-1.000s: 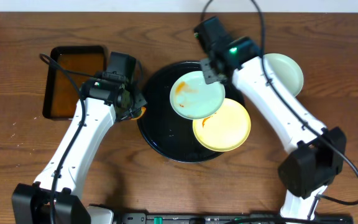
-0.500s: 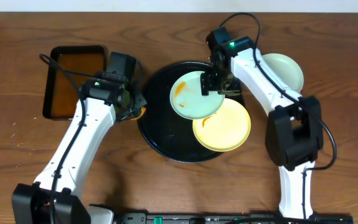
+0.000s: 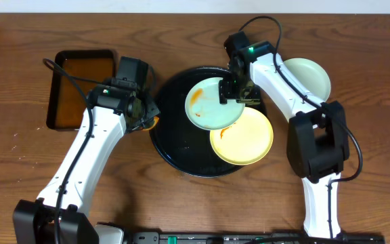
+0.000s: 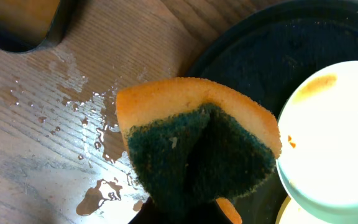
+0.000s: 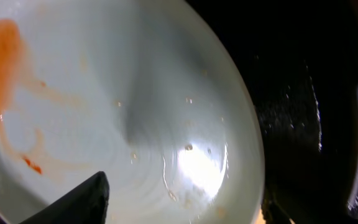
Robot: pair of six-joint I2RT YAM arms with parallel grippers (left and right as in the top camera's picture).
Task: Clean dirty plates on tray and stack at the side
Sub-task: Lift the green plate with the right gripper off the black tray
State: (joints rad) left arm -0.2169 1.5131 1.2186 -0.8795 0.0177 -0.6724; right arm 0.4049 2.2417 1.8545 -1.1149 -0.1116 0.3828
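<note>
On the round black tray [image 3: 171,146] lie a mint-blue plate [image 3: 212,108] with an orange smear and a pale yellow plate [image 3: 244,137], which the mint one partly overlaps. A third pale plate [image 3: 310,78] sits on the table to the right of the tray. My right gripper [image 3: 230,91] is open astride the mint plate's right rim. In the right wrist view one finger [image 5: 73,202] is over the smeared plate [image 5: 104,106] and the other is outside the rim. My left gripper [image 3: 144,118] is shut on an orange sponge with a dark scrub face [image 4: 197,149] at the tray's left edge.
A rectangular black tray of brown liquid [image 3: 80,88] stands at the left. Drops and small puddles of water [image 4: 101,196] wet the wood between it and the round tray [image 4: 260,56]. Bare wooden table lies in front of the trays.
My right arm has swung in and turned, bringing its gripper down onto the mint plate's right rim with its jaws wider. The left arm and its sponge have stayed put.
</note>
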